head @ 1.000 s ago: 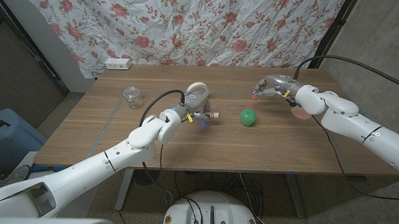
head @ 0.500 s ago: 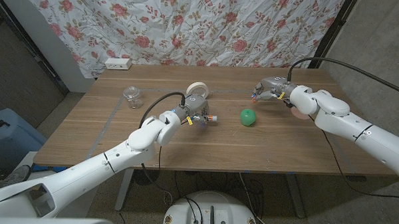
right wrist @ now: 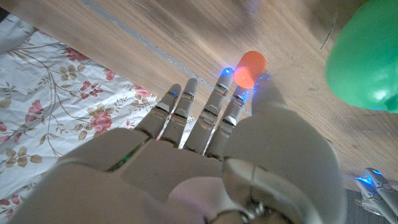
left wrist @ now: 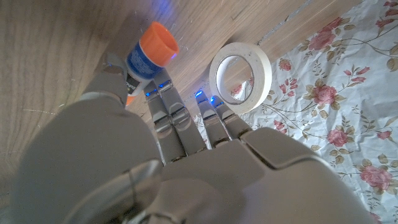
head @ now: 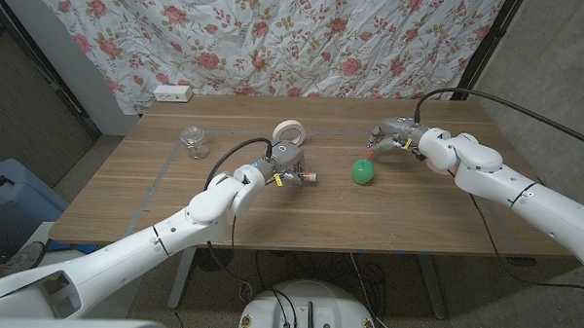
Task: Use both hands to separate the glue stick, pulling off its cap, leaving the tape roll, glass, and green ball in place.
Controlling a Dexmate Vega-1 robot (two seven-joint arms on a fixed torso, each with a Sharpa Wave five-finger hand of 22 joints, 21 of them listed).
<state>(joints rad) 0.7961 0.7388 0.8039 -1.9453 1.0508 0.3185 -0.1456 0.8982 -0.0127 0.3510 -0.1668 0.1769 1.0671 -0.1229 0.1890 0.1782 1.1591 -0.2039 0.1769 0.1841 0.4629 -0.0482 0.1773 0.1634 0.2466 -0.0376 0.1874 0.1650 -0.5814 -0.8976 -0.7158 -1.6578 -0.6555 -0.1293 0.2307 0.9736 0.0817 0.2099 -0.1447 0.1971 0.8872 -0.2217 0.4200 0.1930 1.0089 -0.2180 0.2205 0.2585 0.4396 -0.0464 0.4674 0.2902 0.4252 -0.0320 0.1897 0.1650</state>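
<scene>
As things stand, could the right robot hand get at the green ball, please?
Probably yes: the green ball lies on open table beside the right robot hand, but that hand is pinching the orange cap.

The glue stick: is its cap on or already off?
Off. The left hand holds the glue stick body, while the right hand holds the orange cap apart, across the green ball.

Wooden table — tape roll, glass, green ball.
</scene>
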